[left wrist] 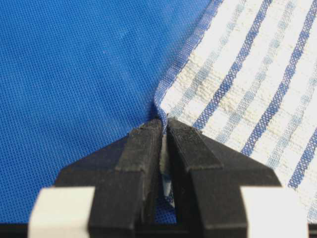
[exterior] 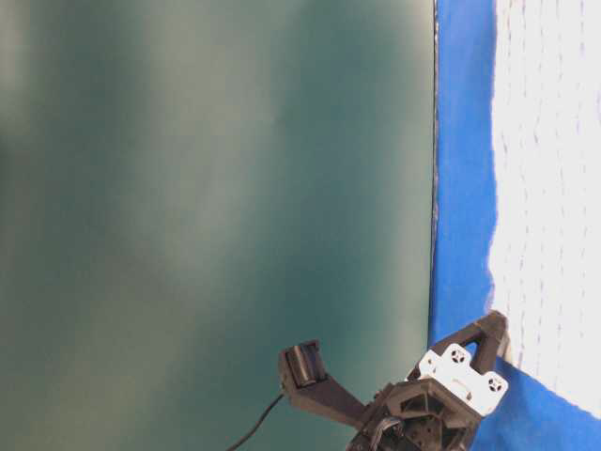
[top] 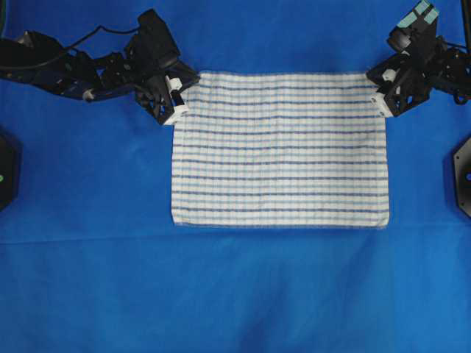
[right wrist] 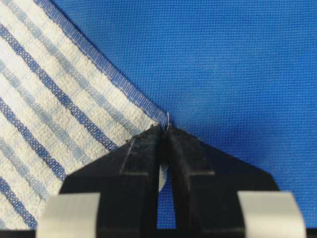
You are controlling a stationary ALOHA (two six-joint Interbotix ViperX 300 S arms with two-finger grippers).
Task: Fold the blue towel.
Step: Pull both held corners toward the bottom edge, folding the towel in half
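The blue towel (top: 280, 149), white with thin dark-blue and light-blue stripes, lies flat and spread out in the middle of the overhead view. My left gripper (top: 176, 112) is shut on its far left corner; in the left wrist view the towel's (left wrist: 247, 74) hem is pinched between the black fingertips of the gripper (left wrist: 165, 125). My right gripper (top: 381, 109) is shut on the far right corner; the right wrist view shows the towel (right wrist: 44, 124) corner caught at the gripper's (right wrist: 164, 130) tips. The table-level view shows the towel (exterior: 554, 188) overexposed and one gripper's body at the bottom edge.
A large plain blue cloth (top: 235, 294) covers the whole table under the towel. Black fixtures stand at the left edge (top: 6, 169) and the right edge (top: 464, 176) of the table. In the table-level view a dark green wall (exterior: 216, 188) fills the left.
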